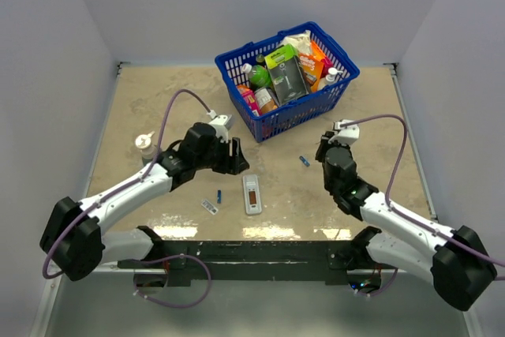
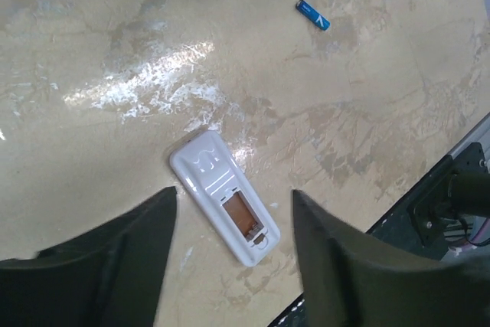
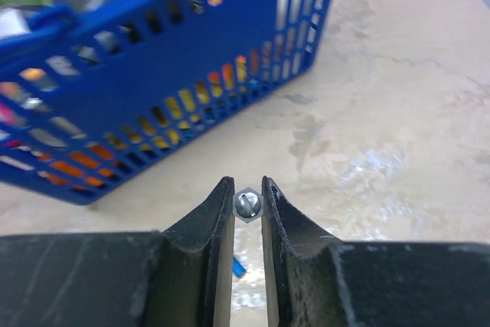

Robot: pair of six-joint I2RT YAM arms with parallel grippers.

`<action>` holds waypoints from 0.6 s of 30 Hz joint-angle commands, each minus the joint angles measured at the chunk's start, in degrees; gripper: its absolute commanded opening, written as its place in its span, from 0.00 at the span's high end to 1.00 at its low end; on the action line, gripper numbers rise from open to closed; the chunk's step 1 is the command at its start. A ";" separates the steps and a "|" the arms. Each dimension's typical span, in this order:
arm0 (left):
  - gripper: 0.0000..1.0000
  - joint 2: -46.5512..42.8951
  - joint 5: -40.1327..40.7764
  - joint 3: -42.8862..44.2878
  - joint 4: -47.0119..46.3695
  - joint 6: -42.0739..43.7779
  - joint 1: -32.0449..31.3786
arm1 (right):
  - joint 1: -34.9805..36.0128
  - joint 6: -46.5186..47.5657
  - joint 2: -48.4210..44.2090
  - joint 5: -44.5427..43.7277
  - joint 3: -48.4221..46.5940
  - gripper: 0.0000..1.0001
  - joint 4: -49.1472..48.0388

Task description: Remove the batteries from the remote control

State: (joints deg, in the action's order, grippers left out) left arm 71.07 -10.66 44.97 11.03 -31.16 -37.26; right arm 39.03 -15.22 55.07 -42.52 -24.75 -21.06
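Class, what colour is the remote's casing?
White; the remote shows best in the left wrist view.

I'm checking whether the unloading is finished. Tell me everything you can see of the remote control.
The remote control is a slim white plastic bar with rounded ends, lying flat on the beige table with its back up. The long recess in that face is open, shows brownish inside and looks empty. Nothing touches it.
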 commanded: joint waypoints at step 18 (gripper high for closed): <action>0.00 -16.13 4.77 1.08 7.52 7.69 0.08 | -10.55 -13.59 12.34 10.35 -4.61 1.00 1.99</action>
State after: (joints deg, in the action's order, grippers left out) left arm 56.82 -6.61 44.97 18.59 -24.86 -37.26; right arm 28.75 -22.74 65.69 -34.39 -27.81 -19.25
